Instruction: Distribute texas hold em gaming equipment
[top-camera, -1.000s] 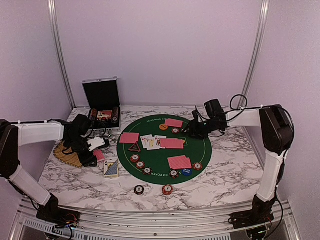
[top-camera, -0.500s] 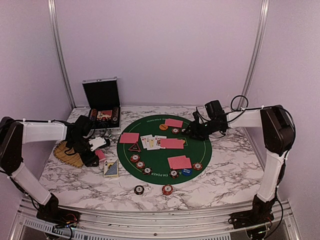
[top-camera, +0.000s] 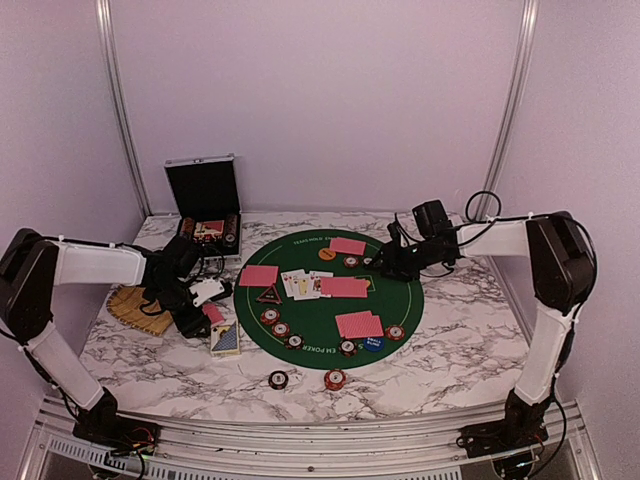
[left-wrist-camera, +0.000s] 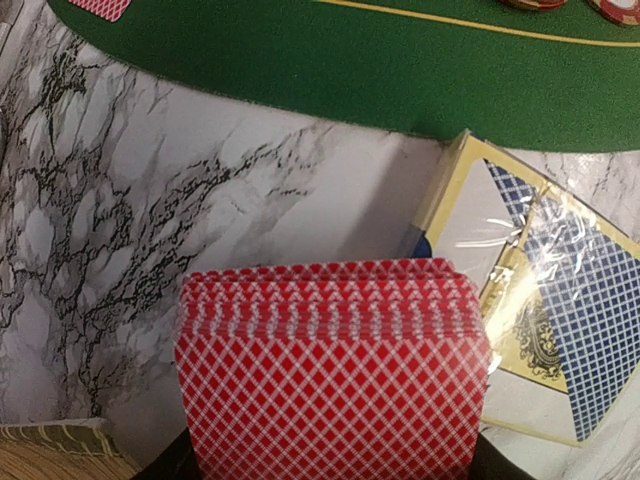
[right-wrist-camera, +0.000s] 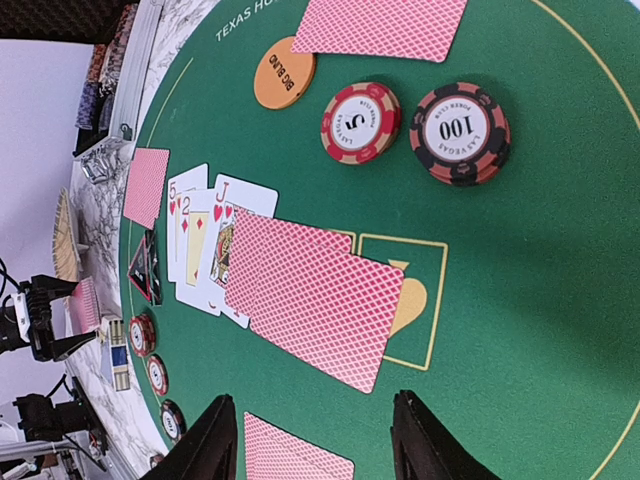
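Note:
My left gripper (top-camera: 207, 312) is shut on a deck of red-backed playing cards (left-wrist-camera: 330, 370), held low over the marble just left of the green poker mat (top-camera: 405, 300). The deck hides its fingers in the left wrist view. My right gripper (right-wrist-camera: 315, 440) is open and empty above the mat's far right part, near two overlapping red-backed cards (right-wrist-camera: 320, 295). Face-up cards (right-wrist-camera: 205, 250) lie beside them. An orange disc (right-wrist-camera: 284, 72), a red chip (right-wrist-camera: 360, 122) and a dark chip (right-wrist-camera: 459, 132) lie further on. The dark triangular marker (top-camera: 268, 295) and blue disc (top-camera: 373, 343) lie on the mat.
A blue-backed card box (left-wrist-camera: 535, 340) lies right beside the held deck. The open silver case (top-camera: 205, 205) stands at the back left. The straw tray (top-camera: 130, 305) is under my left arm. Two chips (top-camera: 278, 379) (top-camera: 335, 379) lie on the marble in front of the mat.
My left gripper has moved right with the red deck, off the straw tray toward the card box and mat. My right gripper has barely shifted.

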